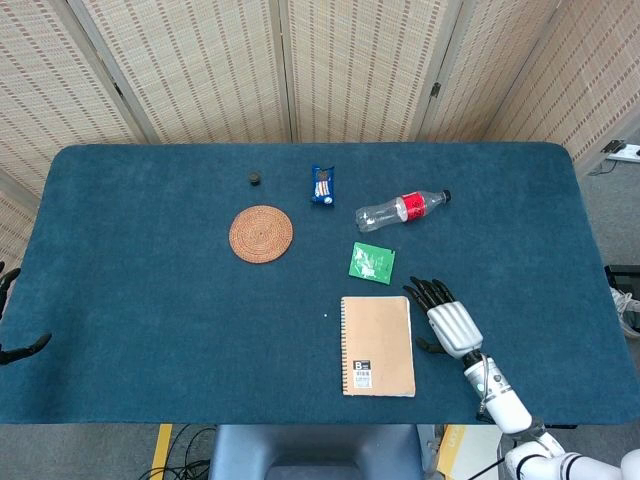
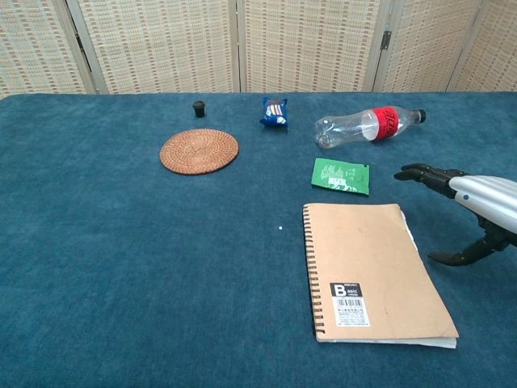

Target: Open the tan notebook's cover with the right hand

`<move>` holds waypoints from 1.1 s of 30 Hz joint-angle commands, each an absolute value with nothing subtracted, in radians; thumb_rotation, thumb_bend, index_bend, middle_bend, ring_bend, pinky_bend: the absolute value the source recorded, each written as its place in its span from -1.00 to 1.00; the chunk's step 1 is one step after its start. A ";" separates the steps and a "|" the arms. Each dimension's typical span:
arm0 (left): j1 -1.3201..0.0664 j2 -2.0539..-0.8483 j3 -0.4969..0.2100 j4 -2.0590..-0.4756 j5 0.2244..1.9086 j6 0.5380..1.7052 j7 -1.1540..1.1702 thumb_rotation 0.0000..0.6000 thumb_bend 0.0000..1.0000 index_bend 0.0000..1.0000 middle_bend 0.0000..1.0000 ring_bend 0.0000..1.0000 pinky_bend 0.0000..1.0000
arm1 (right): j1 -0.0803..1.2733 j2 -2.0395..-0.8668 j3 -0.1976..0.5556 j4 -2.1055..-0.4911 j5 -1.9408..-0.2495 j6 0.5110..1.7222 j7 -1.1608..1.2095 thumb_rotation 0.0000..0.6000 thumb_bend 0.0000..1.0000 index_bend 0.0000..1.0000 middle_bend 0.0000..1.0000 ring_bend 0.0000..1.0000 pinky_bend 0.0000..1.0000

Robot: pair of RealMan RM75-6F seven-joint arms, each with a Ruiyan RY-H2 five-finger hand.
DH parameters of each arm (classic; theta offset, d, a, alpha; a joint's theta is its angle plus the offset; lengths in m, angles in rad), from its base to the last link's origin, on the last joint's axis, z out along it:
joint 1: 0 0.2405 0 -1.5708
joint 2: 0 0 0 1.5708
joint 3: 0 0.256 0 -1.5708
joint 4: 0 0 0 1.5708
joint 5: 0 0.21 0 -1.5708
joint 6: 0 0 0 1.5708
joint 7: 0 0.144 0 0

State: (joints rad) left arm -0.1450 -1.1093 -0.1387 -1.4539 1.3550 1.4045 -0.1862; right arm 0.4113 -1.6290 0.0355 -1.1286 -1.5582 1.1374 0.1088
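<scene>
The tan notebook (image 1: 378, 345) (image 2: 371, 271) lies closed and flat on the blue table, spiral binding along its left edge and a barcode label near its front. My right hand (image 1: 446, 319) (image 2: 477, 208) hovers just to the right of it, fingers spread and pointing away from me, thumb reaching toward the notebook's right edge without touching. It holds nothing. My left hand (image 1: 12, 335) shows only as dark fingertips at the far left edge of the head view, apart and empty.
Behind the notebook lie a green packet (image 1: 372, 263) (image 2: 342, 175), a clear plastic bottle with a red label (image 1: 402, 210) (image 2: 365, 126), a blue snack pack (image 1: 322, 185), a round woven coaster (image 1: 261, 233) and a small dark cap (image 1: 256, 179).
</scene>
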 commanded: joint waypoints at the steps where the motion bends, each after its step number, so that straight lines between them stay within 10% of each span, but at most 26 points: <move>1: -0.144 -1.110 -0.139 -1.455 1.355 1.405 -0.187 1.00 -0.66 -0.80 -0.96 -0.91 -0.66 | 0.417 -1.634 0.035 -1.121 -1.558 1.137 0.116 1.00 -0.46 -1.00 -1.00 -1.00 -1.00; 33: -0.143 -1.111 -0.140 -1.460 1.355 1.407 -0.177 1.00 -0.66 -0.80 -0.96 -0.91 -0.66 | 0.435 -1.652 0.017 -1.099 -1.545 1.137 0.148 1.00 -0.45 -1.00 -1.00 -1.00 -1.00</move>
State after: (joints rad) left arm -0.1431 -1.1109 -0.1399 -1.4601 1.3550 1.4073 -0.1774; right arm 0.4348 -1.6518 0.0166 -1.0994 -1.5460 1.1375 0.1478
